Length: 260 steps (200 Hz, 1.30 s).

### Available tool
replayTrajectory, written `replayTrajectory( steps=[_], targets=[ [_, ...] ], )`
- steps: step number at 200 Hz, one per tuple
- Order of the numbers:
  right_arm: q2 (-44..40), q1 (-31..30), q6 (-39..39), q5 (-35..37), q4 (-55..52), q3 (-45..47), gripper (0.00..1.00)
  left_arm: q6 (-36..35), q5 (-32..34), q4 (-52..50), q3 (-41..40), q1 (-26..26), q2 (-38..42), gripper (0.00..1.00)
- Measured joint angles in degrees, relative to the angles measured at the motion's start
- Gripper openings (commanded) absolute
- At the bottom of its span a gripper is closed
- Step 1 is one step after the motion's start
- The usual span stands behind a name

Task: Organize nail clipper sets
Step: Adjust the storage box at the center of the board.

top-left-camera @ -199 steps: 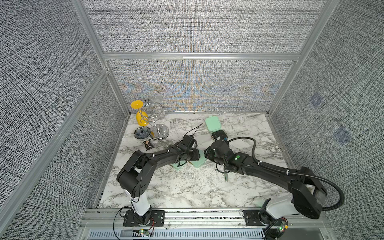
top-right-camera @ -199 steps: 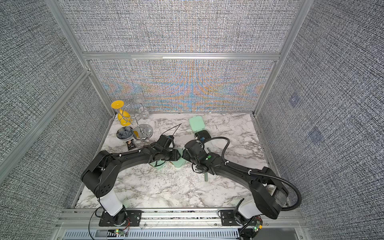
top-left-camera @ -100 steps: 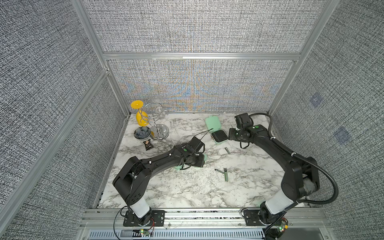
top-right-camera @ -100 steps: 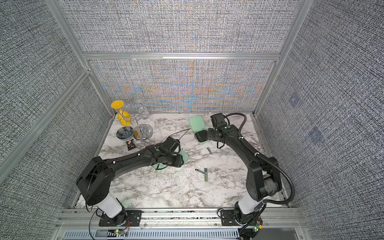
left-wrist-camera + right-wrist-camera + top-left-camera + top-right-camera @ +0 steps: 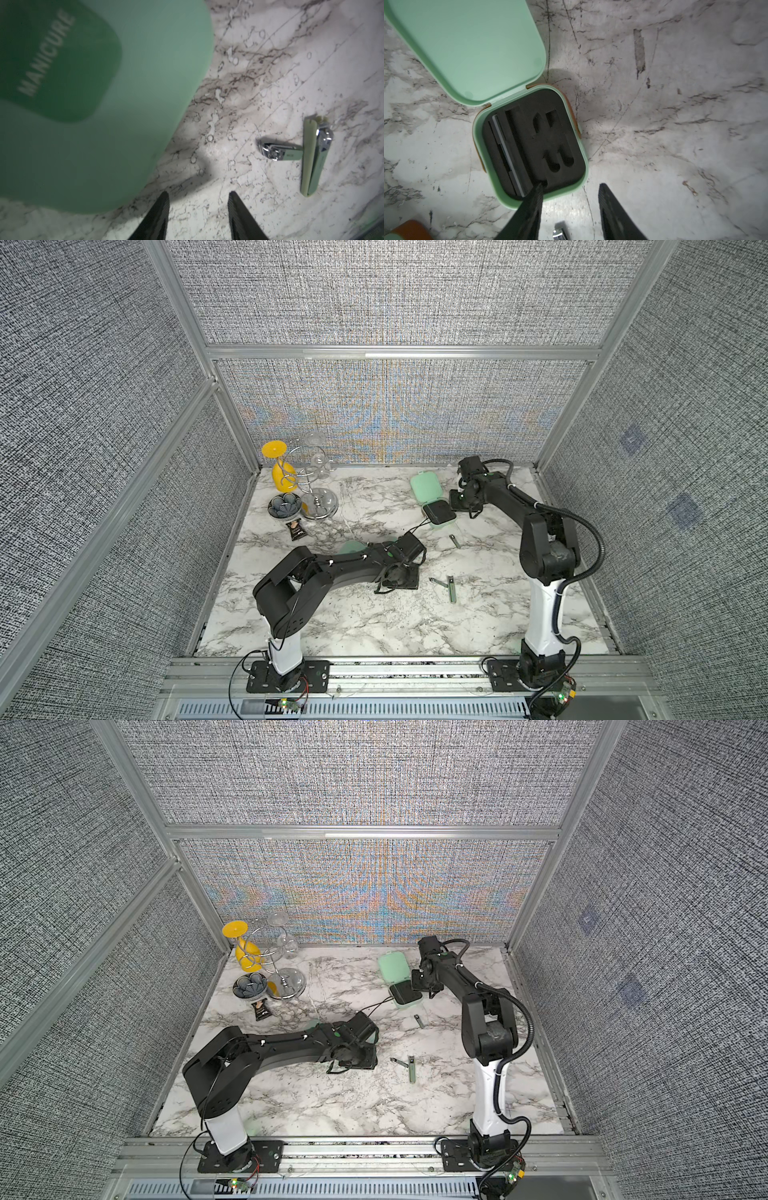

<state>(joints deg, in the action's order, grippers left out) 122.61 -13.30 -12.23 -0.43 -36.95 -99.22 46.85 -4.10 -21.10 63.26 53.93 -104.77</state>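
By the open case (image 5: pixel 467 45), right tool (image 5: pixel 571 193) parted

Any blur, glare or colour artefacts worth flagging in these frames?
Left wrist view: closed mint case blurred, its lettering soft, clippers sharper. Right wrist view: open case fairly crisp, bright glare on the marble beside it. Both top views: rainbow moiré across the back wall.

Open mint case (image 5: pixel 426 488) beside right claw (image 5: pixel 458 501)
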Motion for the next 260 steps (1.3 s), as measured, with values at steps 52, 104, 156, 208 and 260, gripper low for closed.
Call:
replayTrajectory(
  steps=[52, 104, 156, 208, 260],
  targets=[
    [6.1, 0.2, 0.6, -0.3, -0.3, -3.5, 0.47, 1.4, 5.4, -2.6, 3.7, -1.8, -3.3, 0.49],
    [8.3, 0.2, 0.3, -1.0, -0.3, -4.6, 0.41, -0.4, 7.6, -6.4, 5.8, -6.4, -4.2, 0.49],
    [9.8, 0.2, -0.8, -0.9, -0.1, -6.7, 0.36, -3.6, 8.0, -7.5, 8.7, -11.3, -4.9, 0.48],
    [9.6, -0.8, -2.3, -1.3, 1.0, -5.9, 0.35, -5.5, 8.1, -7.4, 11.6, -15.1, -5.8, 0.49],
    [7.0, -4.0, -5.3, -0.7, 5.3, -0.5, 0.32, -6.3, 8.2, -6.9, 11.9, -18.8, -5.9, 0.48]
  ],
)
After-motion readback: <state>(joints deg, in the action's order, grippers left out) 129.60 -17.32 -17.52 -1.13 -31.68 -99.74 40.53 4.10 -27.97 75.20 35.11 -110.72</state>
